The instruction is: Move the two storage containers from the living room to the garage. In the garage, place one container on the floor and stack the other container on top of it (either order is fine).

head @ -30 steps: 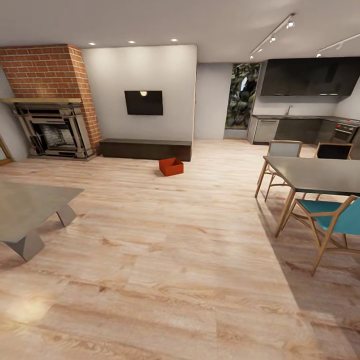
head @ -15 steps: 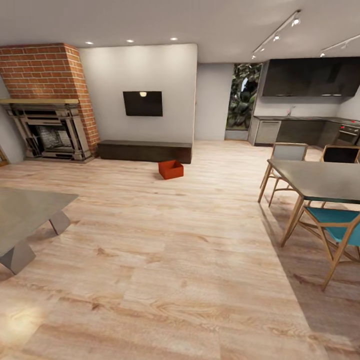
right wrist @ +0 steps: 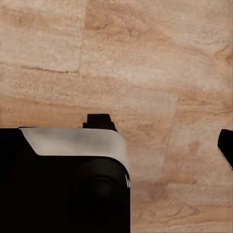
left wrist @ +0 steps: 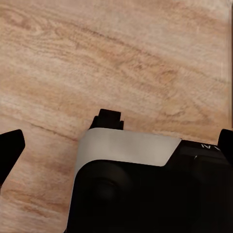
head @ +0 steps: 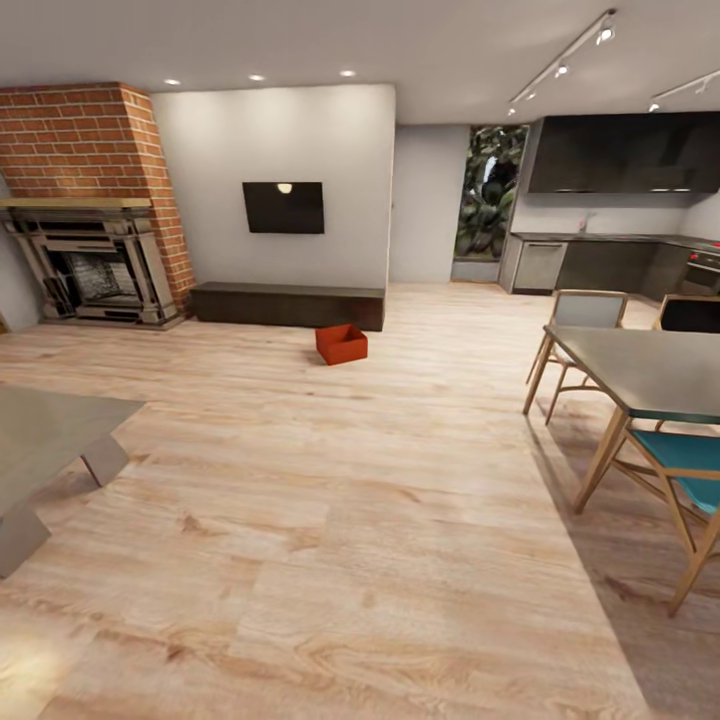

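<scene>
The living room's light wood plank floor (head: 330,520) stretches ahead; one orange-red topless storage container (head: 341,343) sits by the long dark cabinet (head: 290,303) (untouched, nothing moved yet). Both grippers are parted.

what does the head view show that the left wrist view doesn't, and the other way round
Head view alone: the room, with one orange-red storage container on the wood floor in front of the long low dark cabinet, the brick fireplace, the wall TV, and a dining table with chairs. Left wrist view alone: the left gripper close up, its dark fingers spread wide apart with nothing between them. Both share the light wood plank floor.
</scene>
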